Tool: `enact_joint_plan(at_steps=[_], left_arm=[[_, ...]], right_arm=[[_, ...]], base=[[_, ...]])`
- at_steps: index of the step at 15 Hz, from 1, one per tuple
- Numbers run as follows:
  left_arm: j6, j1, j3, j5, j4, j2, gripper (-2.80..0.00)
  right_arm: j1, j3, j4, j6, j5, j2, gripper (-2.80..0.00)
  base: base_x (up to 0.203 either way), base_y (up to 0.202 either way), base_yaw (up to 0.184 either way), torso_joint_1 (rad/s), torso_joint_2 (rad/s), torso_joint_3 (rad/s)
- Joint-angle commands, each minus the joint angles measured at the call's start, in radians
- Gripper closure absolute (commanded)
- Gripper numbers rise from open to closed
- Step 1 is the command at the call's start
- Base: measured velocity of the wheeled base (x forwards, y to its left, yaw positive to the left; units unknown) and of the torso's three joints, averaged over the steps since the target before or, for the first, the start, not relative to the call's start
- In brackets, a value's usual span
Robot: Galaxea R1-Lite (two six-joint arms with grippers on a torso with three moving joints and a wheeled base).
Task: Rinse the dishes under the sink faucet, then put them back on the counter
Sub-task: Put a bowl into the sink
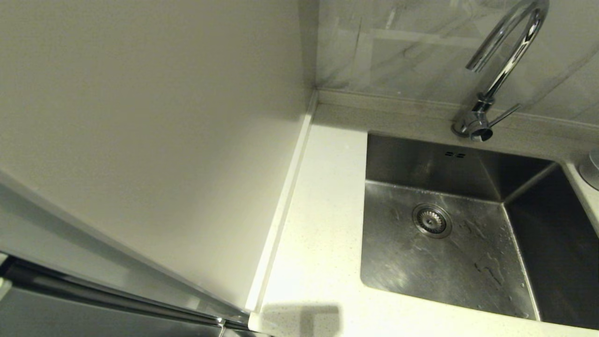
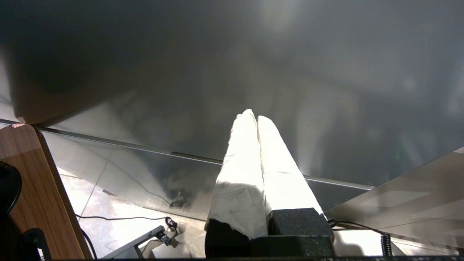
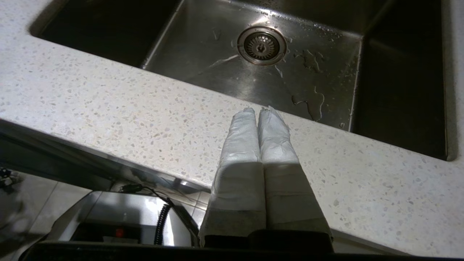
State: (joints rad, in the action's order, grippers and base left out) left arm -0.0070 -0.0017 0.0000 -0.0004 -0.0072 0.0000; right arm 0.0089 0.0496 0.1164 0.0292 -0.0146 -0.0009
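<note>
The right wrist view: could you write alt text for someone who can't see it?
The robot's right hand, its two white-wrapped fingers pressed shut and holding nothing, hangs at the near edge of a white speckled stone counter. Beyond lies a wet rectangular stainless steel sink with a round strainer drain; no dishes show.

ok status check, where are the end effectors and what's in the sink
Left end effector shut, parked beside a grey panel. Right end effector shut, empty, by the counter front edge. Sink wet, no dishes in view. Faucet path unobstructed.
</note>
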Motion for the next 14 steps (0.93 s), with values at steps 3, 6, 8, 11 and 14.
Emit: enact_joint_plan(at_steps=[3,6,8,11,14], left_arm=[[-0.001,0.000,0.003,0.000,0.000,0.000,0.00],[-0.001,0.000,0.003,0.000,0.000,0.000,0.00],[-0.001,0.000,0.003,0.000,0.000,0.000,0.00],[-0.001,0.000,0.003,0.000,0.000,0.000,0.00],[-0.001,0.000,0.003,0.000,0.000,0.000,0.00]], right_arm=[[0.000,0.046,-0.017,0.009,0.033,0.001,0.00],[0.000,0.174,-0.011,0.010,0.011,0.070,0.00],[0.000,0.267,-0.015,0.009,0.009,0.247,0.00],[0.000,0.529,-0.019,0.006,0.018,0.603,0.00],[0.001,0.923,-0.012,0.010,0.100,0.948,0.00]], base=[[0.000,0.000,0.000,0.000,0.00,0.000],[0.000,0.000,0.000,0.000,0.00,0.000],[0.000,0.000,0.000,0.000,0.00,0.000],[0.000,0.000,0.000,0.000,0.00,0.000],[0.000,0.000,0.000,0.000,0.00,0.000]])
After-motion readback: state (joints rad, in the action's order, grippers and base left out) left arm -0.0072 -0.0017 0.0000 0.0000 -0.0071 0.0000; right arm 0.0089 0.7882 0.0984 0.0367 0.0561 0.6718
